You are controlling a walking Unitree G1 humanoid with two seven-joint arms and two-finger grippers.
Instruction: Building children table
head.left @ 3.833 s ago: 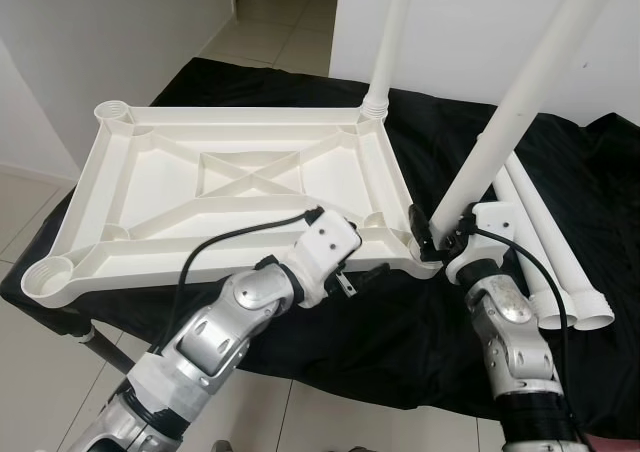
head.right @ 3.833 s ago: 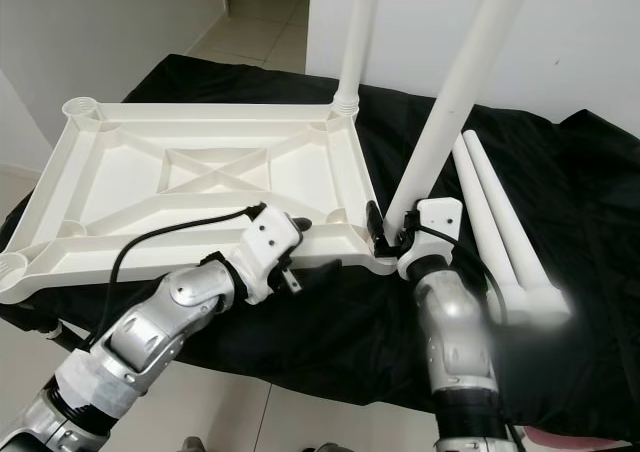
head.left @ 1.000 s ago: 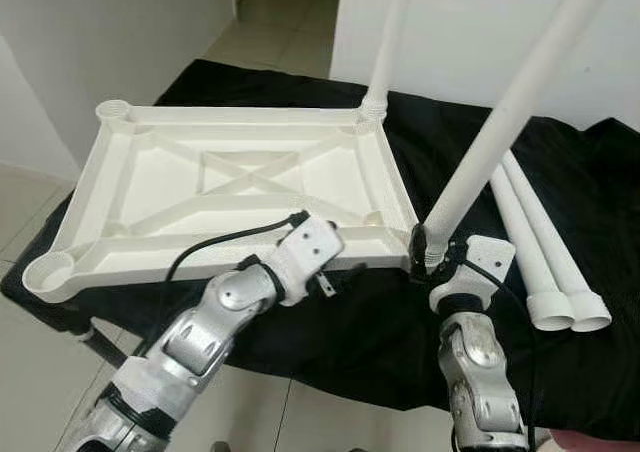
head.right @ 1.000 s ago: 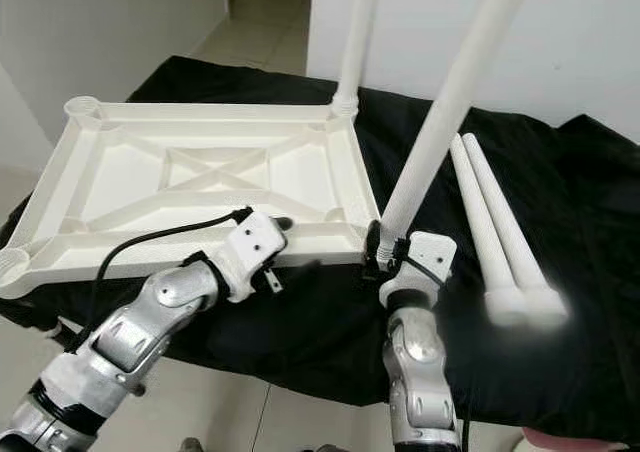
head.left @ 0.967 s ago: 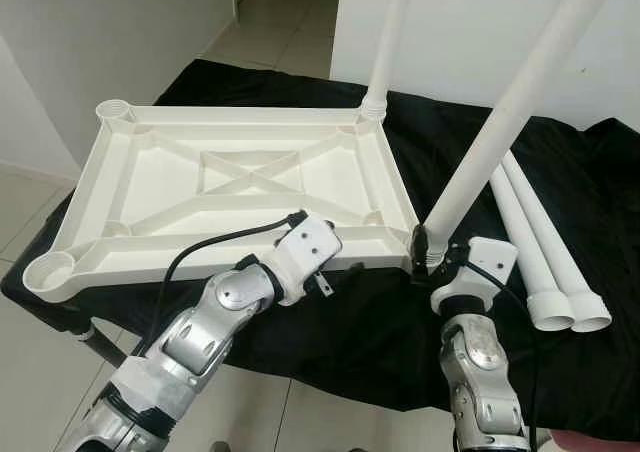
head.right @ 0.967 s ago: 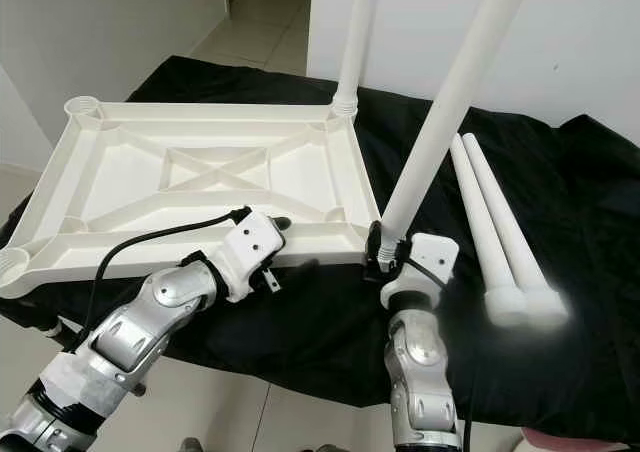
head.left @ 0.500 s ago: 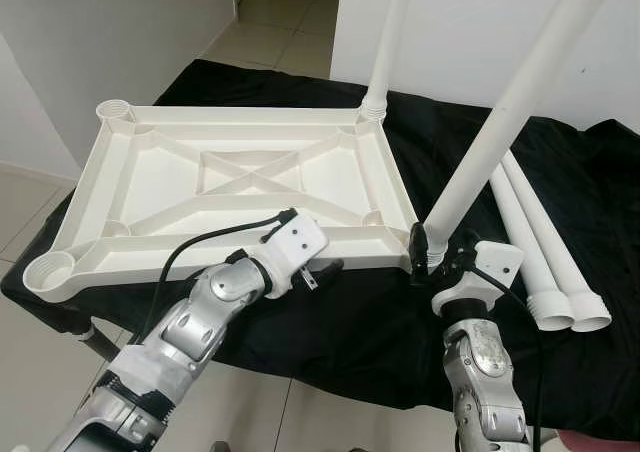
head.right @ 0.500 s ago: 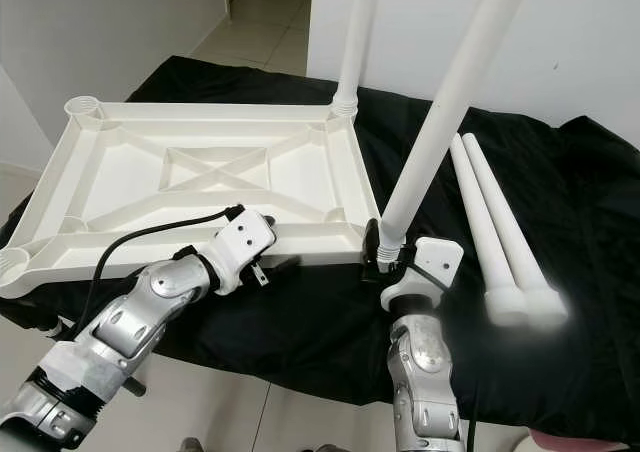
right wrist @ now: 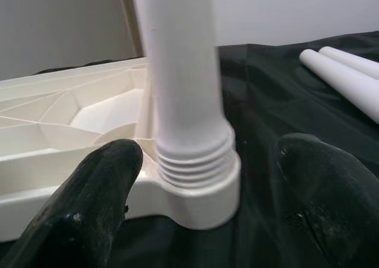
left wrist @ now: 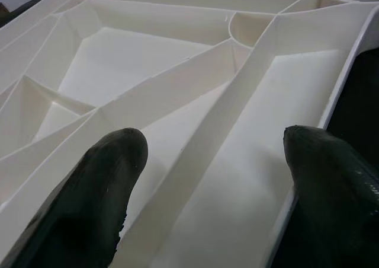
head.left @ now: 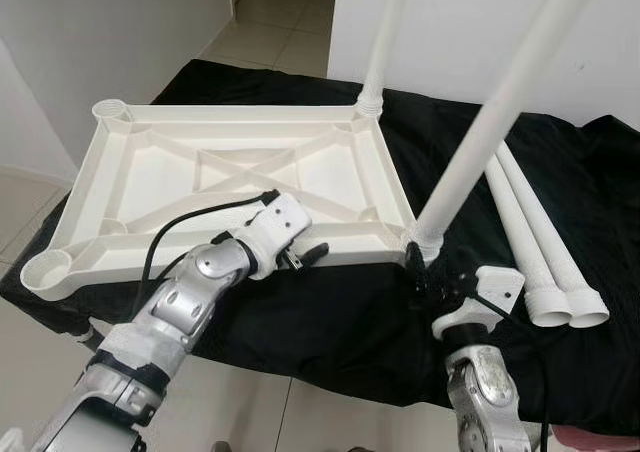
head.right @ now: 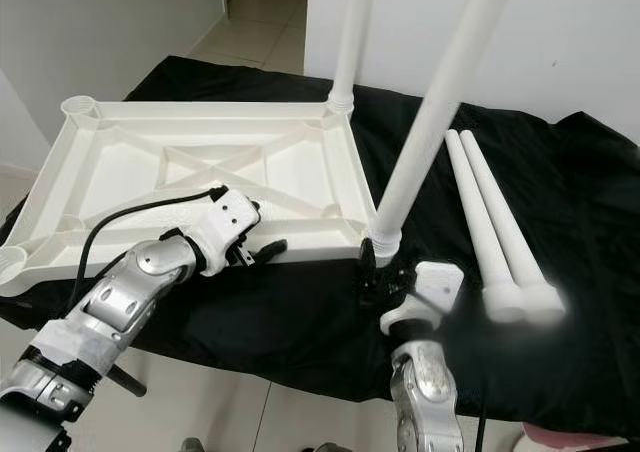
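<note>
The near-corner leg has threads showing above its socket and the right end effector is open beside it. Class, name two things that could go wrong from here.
1. The leg shows exposed threads above its socket, so it may not be fully screwed in. With the right end effector open around it, it could lean or wobble loose.
2. The left end effector is open over the tabletop rim, so the top may shift on the black cloth if the leg is turned.
</note>
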